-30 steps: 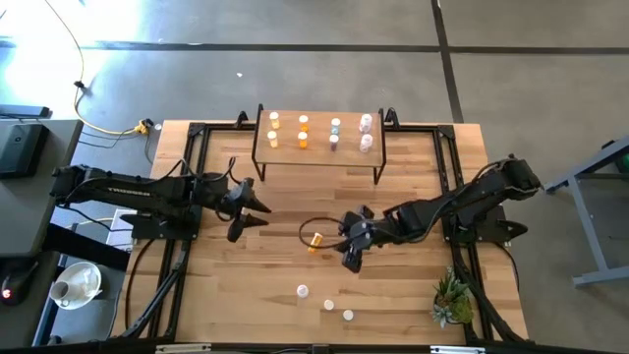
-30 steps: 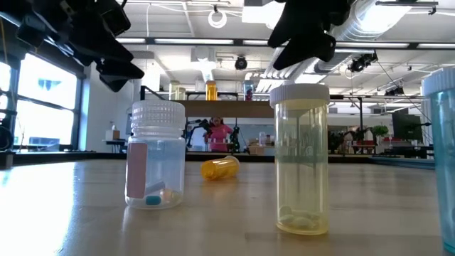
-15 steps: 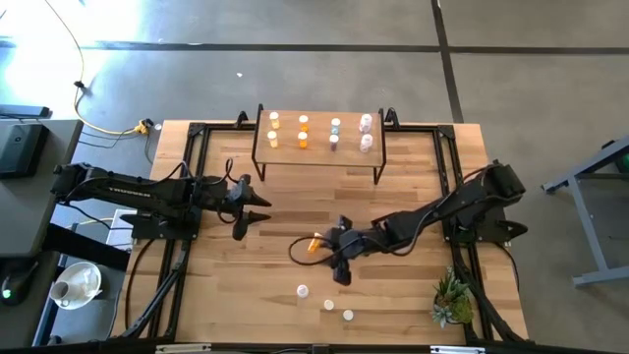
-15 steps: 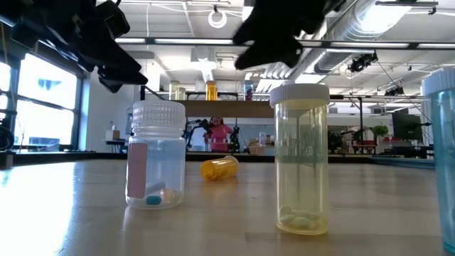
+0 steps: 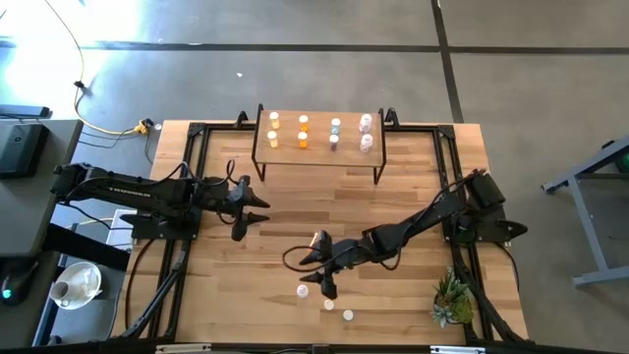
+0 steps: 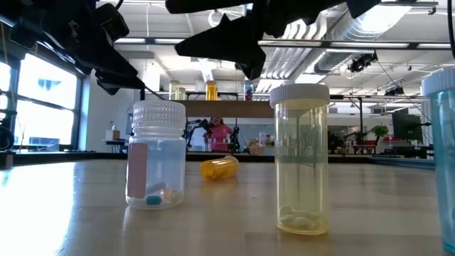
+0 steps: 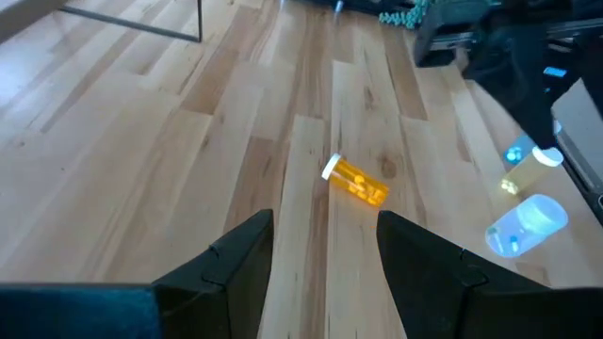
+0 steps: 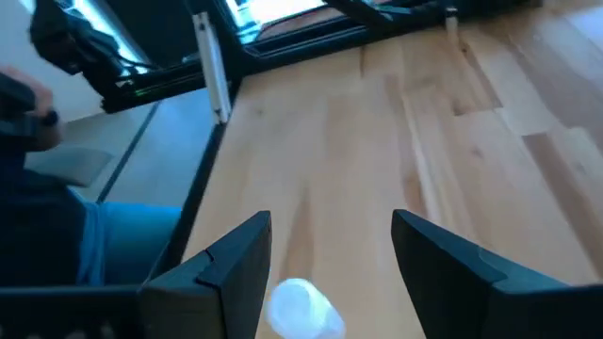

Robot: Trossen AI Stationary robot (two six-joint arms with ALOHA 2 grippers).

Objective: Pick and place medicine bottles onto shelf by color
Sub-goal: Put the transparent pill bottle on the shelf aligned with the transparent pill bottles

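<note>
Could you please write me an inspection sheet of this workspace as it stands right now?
Surface: wooden table, bare between the things.
Job's things: shelf at the far edge carries eight bottles in four pairs; an orange bottle lies on its side mid-table; three bottles stand near the front edge.
Clutter: small green plant at the front right corner.
Hands: left hand open, empty, hovering left of centre; right hand open, empty, reaching over the white-capped bottle at the front.
Cables: yellow cable on the floor at far left; black cable looping by the right hand.
Surroundings: concrete floor; side table with a cup at left.
</note>
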